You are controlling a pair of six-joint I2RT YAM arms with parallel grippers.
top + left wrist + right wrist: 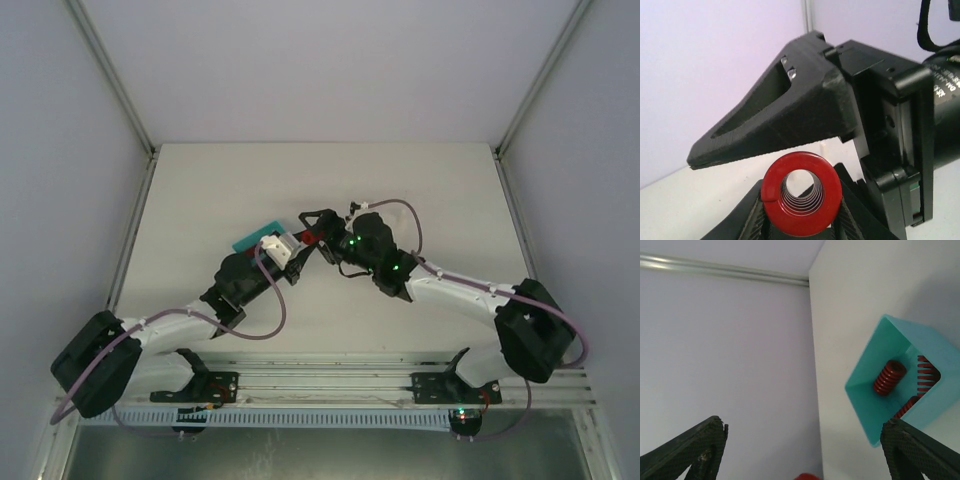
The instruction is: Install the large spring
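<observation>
1. The left gripper (305,247) is closed on the large spring (801,194). Its fingers press on both sides of the red coil body, which sits end-on to the left wrist camera with the coils visible down the bore.
2. One finger of the right gripper (775,125) crosses just above the held spring and blocks most of the view beyond it. Whether they touch cannot be told from this angle.
3. The right gripper (804,422) has its jaws spread wide with the held spring between them. A red sliver (807,476) at the bottom edge of the right wrist view is probably the held spring.
4. Farther out on the table (400,180) lies a teal bin (865,400), partly hidden under the left wrist in the top view. It holds three more red springs (889,377), two of them half hidden by the bin wall.
5. Beyond the bin are the white enclosure walls and an aluminium rail (725,267).
</observation>
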